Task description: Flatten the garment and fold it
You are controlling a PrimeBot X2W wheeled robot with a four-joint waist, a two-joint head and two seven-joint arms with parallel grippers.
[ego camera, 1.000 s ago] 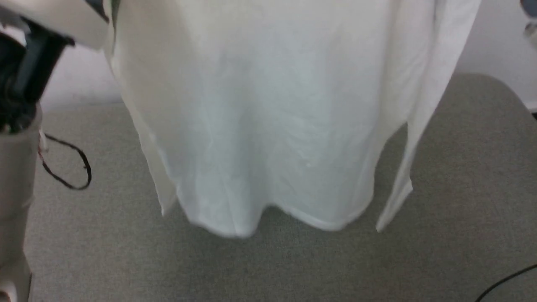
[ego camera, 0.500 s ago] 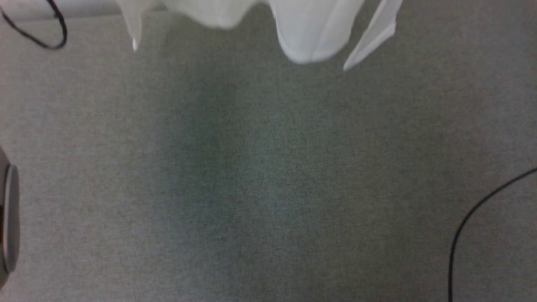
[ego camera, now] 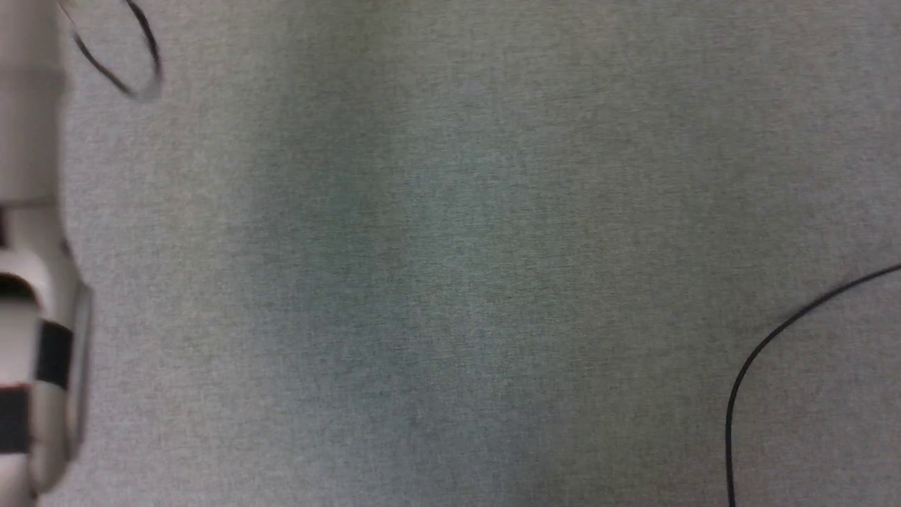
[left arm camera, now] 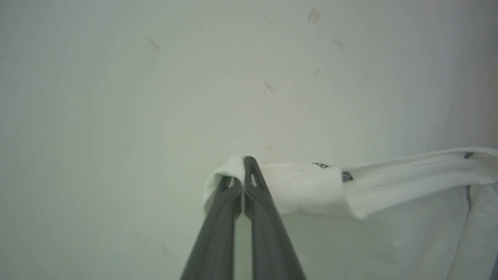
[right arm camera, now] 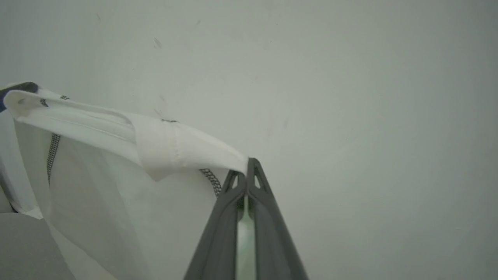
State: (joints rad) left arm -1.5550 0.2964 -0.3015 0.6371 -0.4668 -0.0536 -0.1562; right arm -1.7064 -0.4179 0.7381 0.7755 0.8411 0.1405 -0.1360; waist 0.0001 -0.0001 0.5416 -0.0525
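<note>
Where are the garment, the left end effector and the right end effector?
garment (left arm camera: 307, 190): left wrist view, on its folded white band.
left end effector (left arm camera: 242, 175): left wrist view, between its fingertips.
right end effector (right arm camera: 246, 175): right wrist view, between its fingertips.

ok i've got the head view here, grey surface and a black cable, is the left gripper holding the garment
observer: yes, in the left wrist view the left gripper is shut on a folded edge of the garment, in front of a pale wall.
operator: and the right one
observer: the right gripper is shut on the garment too, beside some dark zigzag stitching.
operator: is the cloth bunched up
observer: not by the right wrist view: the edge runs off from the tips as a band, and the thin body hangs below it.
</note>
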